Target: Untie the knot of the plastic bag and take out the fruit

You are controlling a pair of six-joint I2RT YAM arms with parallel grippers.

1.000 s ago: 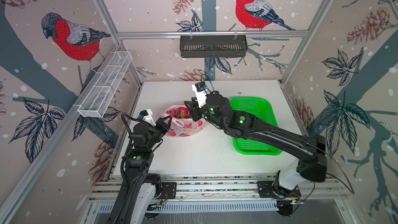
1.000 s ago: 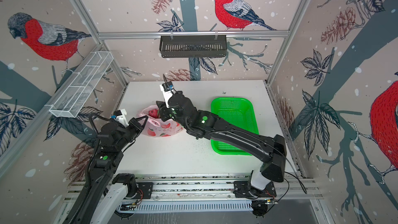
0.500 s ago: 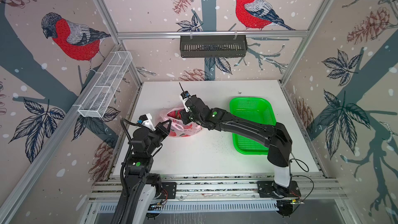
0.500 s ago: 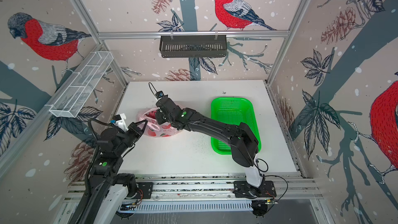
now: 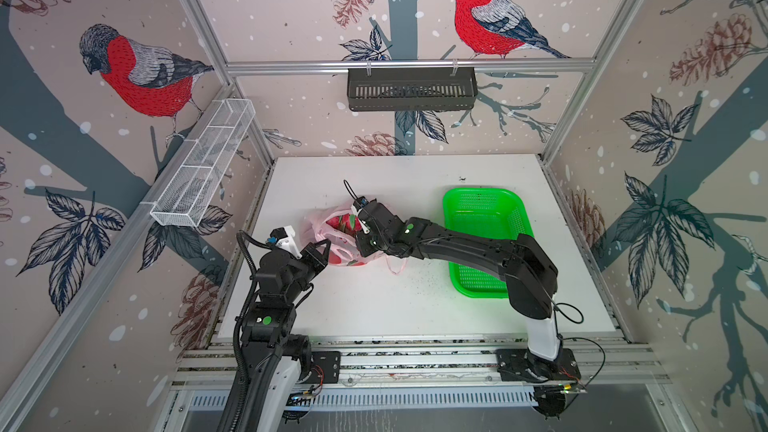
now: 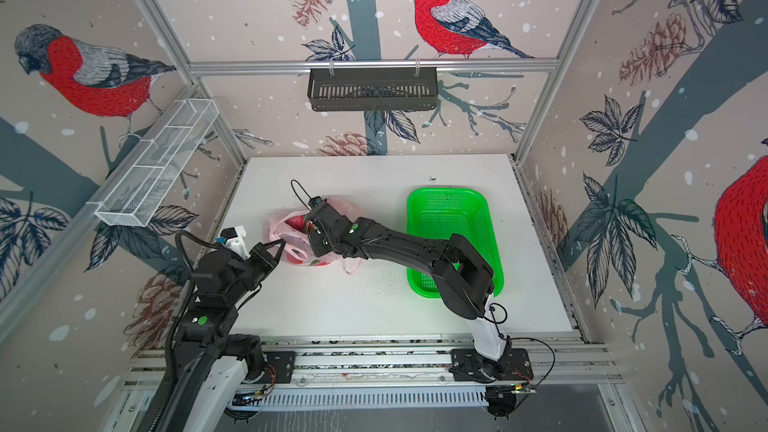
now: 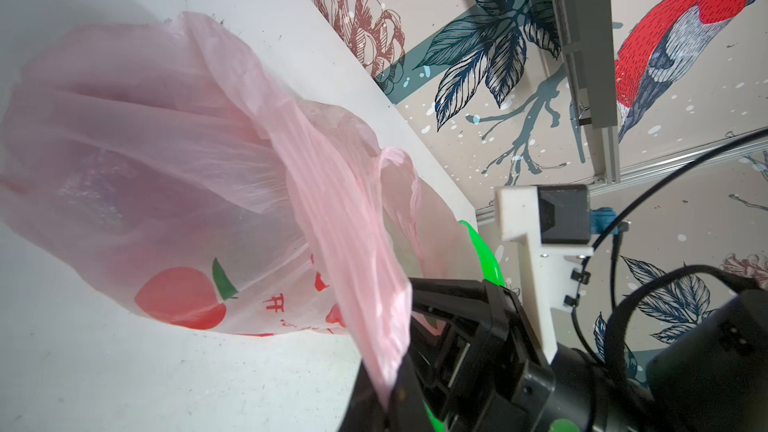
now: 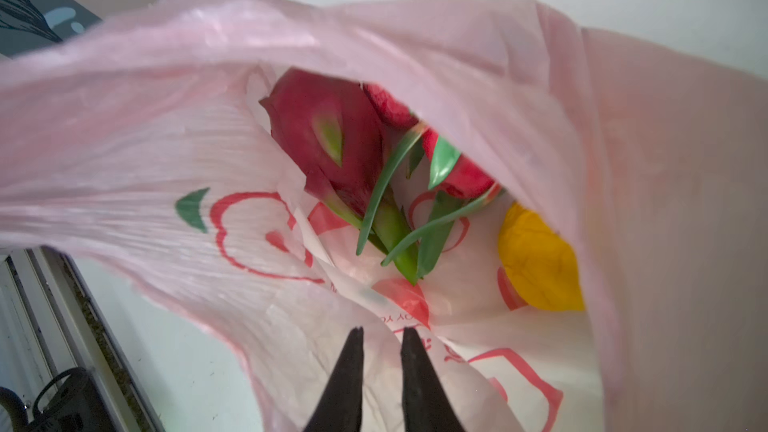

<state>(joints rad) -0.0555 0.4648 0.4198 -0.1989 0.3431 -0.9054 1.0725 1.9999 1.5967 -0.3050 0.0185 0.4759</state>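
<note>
Right gripper [image 8: 381, 331] has dropped into the bag [image 5: 316, 224] mouth, jaws narrow, empty. Left gripper [image 5: 322, 249] clamps the bag rim open. Untying looks done; fruit [image 8: 536, 259] sits inside. Next: spread wider, grab the dragon fruit [image 8: 328, 139].

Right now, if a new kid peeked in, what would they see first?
Probably the pink plastic bag left of the middle of the white table, its mouth gaping with a magenta dragon fruit and a yellow fruit inside. The left gripper pinches its edge, and a bright green mesh basket sits to the right.
</note>
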